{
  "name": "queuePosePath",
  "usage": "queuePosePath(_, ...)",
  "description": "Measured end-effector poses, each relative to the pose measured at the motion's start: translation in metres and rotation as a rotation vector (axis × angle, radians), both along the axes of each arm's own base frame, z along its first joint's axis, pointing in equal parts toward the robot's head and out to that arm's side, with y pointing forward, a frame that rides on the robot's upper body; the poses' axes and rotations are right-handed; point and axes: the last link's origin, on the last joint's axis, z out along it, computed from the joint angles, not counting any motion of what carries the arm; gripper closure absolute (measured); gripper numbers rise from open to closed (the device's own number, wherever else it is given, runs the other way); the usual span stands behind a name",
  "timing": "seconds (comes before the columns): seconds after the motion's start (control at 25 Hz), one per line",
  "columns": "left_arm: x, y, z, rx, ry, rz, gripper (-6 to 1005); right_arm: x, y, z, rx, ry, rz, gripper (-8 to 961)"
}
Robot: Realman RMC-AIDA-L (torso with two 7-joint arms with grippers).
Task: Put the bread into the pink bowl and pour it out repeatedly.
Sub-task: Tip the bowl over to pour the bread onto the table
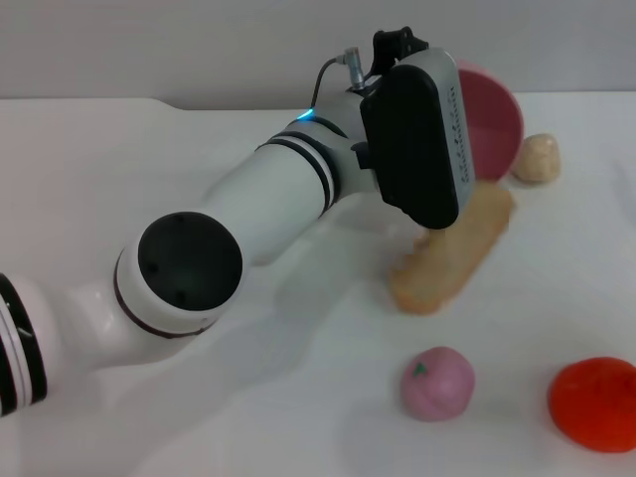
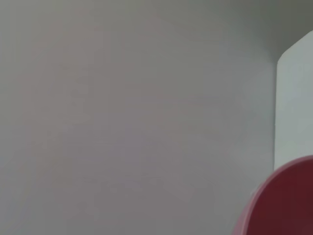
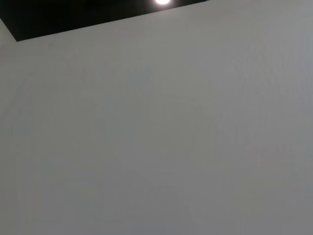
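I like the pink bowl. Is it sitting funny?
Yes. The pink bowl is tipped up on its side behind the left arm's wrist, mouth facing sideways. The bread is falling just below, not inside it.

a lab-like setup: plain white table (image 1: 199, 417), bare grey wall (image 2: 137, 117).

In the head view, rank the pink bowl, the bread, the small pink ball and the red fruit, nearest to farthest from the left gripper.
1. pink bowl, tipped, right at the left gripper.
2. bread, falling just below it.
3. small pink ball, nearer the robot.
4. red fruit, far right corner.
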Motion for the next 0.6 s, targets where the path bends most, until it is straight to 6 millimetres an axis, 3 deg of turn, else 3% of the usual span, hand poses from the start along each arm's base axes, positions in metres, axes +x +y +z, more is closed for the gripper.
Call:
queuePosePath(0.4, -0.0013, 0.0021, 0.0018, 0.003, -0.020, 0.018, 964, -0.0017, 0.0023, -0.0012, -0.006, 0.000, 0.006, 449)
queuePosePath(0.6, -0.0005, 0.0095, 0.0087, -0.002, -0.118, 0.083, 963, -0.0027, 0.0046, -0.0017, -0.009, 0.000, 0.005, 449)
